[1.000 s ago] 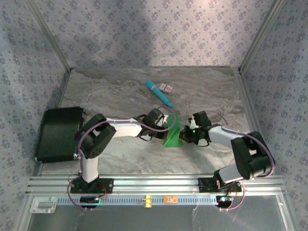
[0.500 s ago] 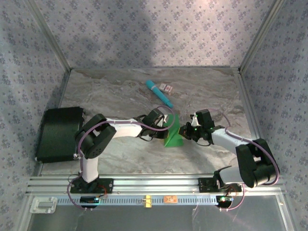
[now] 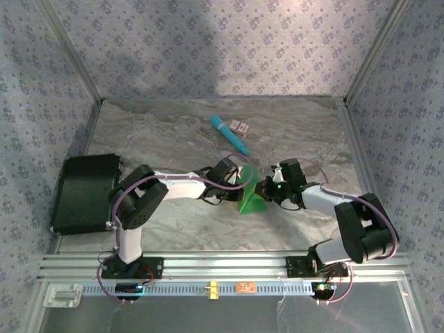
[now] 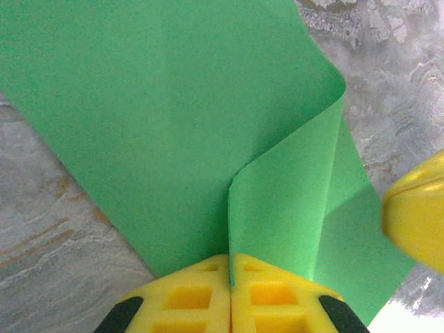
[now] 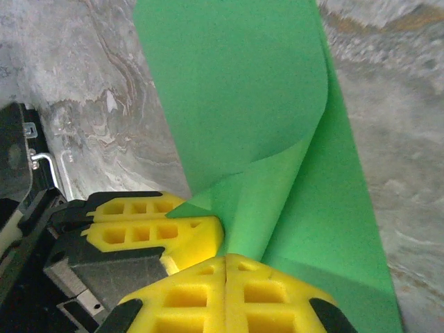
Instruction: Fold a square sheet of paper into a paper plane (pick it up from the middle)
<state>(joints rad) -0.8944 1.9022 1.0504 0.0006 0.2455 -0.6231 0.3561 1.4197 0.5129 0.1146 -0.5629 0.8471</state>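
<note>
1. Grey marbled bench [image 3: 173,132]: fills the floor of the patterned-wall enclosure. Its near edge is covered by a metal rail.

2. Black ribbed rectangular case [image 3: 83,191]: lies at the left edge of the bench, close beside the left arm. Its contents are not visible.

3. Left arm [image 3: 173,184] and right arm [image 3: 326,198], white and black: both reach inward and meet near the bench centre.

4. Thin bright green sheet of paper [image 3: 250,198]: sits at the bench centre between the two wrists and stands up as a small tent-like wedge.
   - Left wrist view: the sheet [image 4: 173,118] lies partly flat on the bench, with one flap curling up and over. Its far corners are cut off by the frame.
   - Right wrist view: the sheet [image 5: 243,90] curls the same way. The number of layers at the pinch is hard to make out.

5. Teal cylindrical stick [image 3: 229,134]: lies diagonally behind the sheet, apart from it.

6. Left end effector [image 4: 230,267], yellow fingers: pressed together on a raised fold of the sheet. In the top view [image 3: 239,179] the fingertips are hidden by the wrist.

7. Right end effector [image 5: 225,267], yellow fingers: closed but empty, just above the sheet, just beside the left one. In the top view [image 3: 267,189] the tips are too small to make out.

8. Small pale patterned card [image 3: 241,127]: just beside the stick. The print is illegible.
</note>
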